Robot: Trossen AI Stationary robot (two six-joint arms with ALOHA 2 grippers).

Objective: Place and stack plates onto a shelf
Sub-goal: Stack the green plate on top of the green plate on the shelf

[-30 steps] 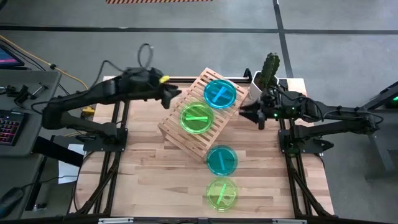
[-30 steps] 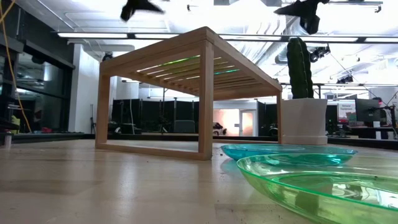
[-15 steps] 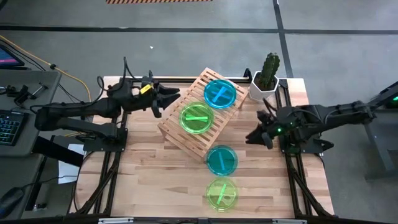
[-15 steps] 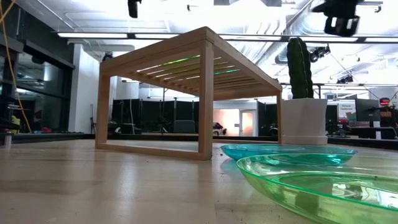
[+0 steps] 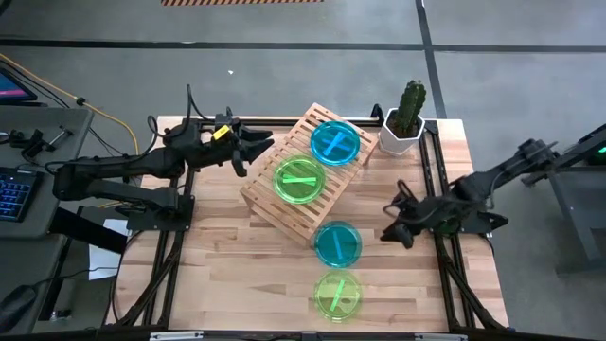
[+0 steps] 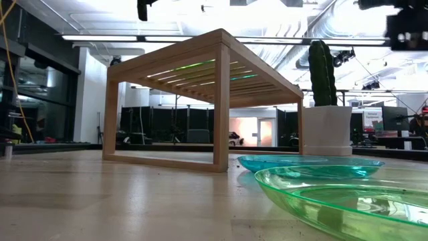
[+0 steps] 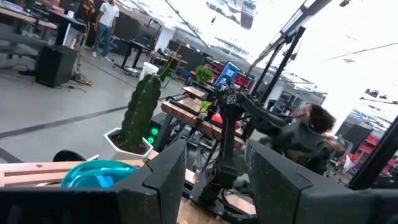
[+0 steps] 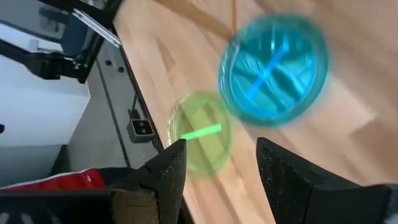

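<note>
High view: the shelf, a slatted rack of light wood set askew on the table, already carries two plates, a teal plate toward its far end and a green plate beside it at mid-rack; two more plates lie on the bare boards nearer the front edge, a second teal plate just off the rack's near corner and a second green plate close in front of it, the two appearing to touch or just overlap; a potted cactus stands at the far right corner. The right gripper hangs well above the table, just to the right of the loose teal plate, its fingers apart and holding nothing; the right wrist view looks down past them onto that teal plate and the green one. The left gripper waits at the rack's far left corner, fingers likewise apart and empty, as the left wrist view shows. Step in hand, as judged: approach to the third plate, half the set being shelved. The next move calls for a descent to the teal plate's rim, a pinch on its thin edge, then a lift clear of the green neighbour; the low view shows both rims shallow and close to the boards, so the lower finger probably has little room.
</note>
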